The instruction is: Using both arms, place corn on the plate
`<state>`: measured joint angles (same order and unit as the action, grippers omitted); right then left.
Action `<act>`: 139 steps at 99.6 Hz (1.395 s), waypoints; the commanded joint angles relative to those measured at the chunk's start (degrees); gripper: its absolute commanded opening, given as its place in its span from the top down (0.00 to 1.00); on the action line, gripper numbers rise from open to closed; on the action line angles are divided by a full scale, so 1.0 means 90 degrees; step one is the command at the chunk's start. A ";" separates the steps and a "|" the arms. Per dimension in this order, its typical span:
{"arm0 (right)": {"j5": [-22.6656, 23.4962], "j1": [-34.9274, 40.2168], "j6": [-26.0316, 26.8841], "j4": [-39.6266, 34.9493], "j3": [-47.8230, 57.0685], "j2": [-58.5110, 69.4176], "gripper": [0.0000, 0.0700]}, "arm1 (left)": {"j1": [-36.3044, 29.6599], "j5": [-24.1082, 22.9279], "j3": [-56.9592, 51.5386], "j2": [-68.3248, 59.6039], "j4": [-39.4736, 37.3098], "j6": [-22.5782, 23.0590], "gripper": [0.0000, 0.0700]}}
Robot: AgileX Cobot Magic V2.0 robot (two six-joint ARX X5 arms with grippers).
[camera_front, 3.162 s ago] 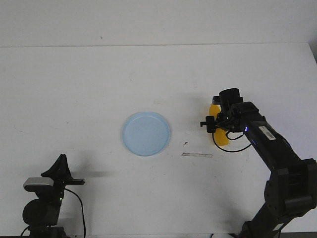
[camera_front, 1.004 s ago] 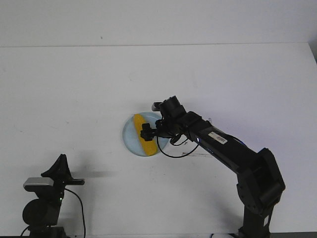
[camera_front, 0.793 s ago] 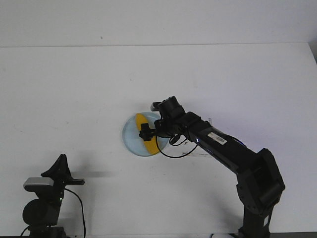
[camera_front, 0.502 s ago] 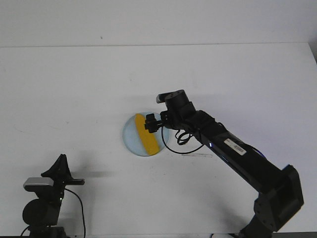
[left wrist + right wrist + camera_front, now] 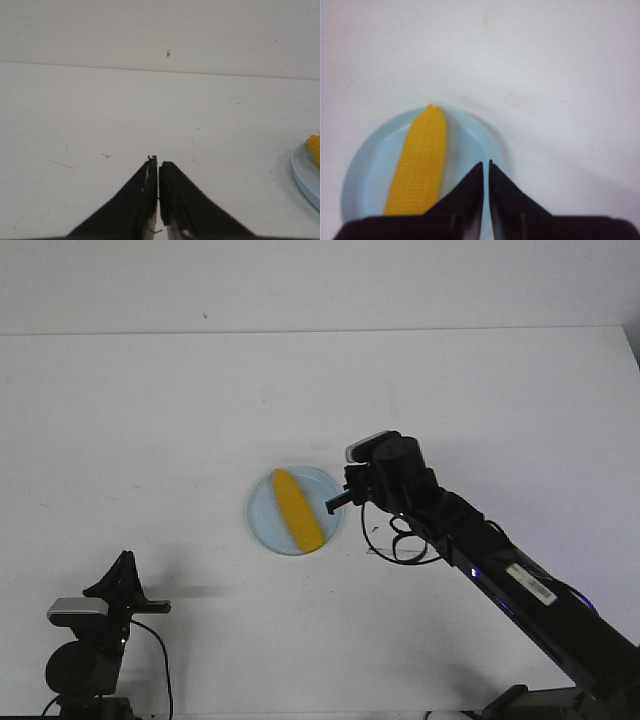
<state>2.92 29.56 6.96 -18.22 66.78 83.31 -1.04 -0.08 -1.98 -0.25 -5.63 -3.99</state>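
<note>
With the corn [image 5: 296, 511] lying flat inside the plate [image 5: 262, 523], the placement looks done as judged from the front view: the cob sits wholly within the rim, long axis running diagonally, one end toward the far-left edge of the plate and the other toward the near-right edge. Right wrist view shows the tapered tip pointing away from the camera.

Right gripper [image 5: 335, 506]: hangs at the plate's right edge, just beside the cob, not touching it. Fingers pressed together with only a thin slit between them, nothing held (right wrist view, [image 5: 485, 172]). From this gripper the corn lies to the left, close by.

Left gripper [image 5: 158, 167]: closed and empty as well, fingers meeting at the tips. Its arm is parked at the near-left corner of the desk [image 5: 150, 420], well apart from the plate. Left wrist view catches only a sliver of the plate rim and a bit of yellow at the frame edge.

Relation that matters: right arm is by far the nearer one; the cob's axis runs roughly alongside the gripper's line of approach, not across it.

Judgement: what remains is likely withdrawal of the right arm. Risk is clipping the plate rim on the way out, since the fingertips sit over or beside it.
</note>
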 commanded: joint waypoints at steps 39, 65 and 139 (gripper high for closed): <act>0.0005 -0.1984 -0.0801 0.2956 -0.3602 -0.3070 0.99 | 0.0000 0.0005 0.0134 0.0007 -0.0095 0.0010 1.00; 0.0002 -0.2759 -0.0954 0.2926 -0.4850 -0.5158 0.99 | 0.0000 0.0005 0.0134 0.0007 -0.0095 0.0010 1.00; -0.0041 -0.3089 -0.0950 0.2035 -0.5207 -0.7791 0.99 | 0.0000 0.0005 0.0134 0.0007 -0.0095 0.0010 1.00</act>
<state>2.74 1.80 -1.28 -0.60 19.68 13.37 -1.04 -0.08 -1.98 -0.25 -5.63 -3.99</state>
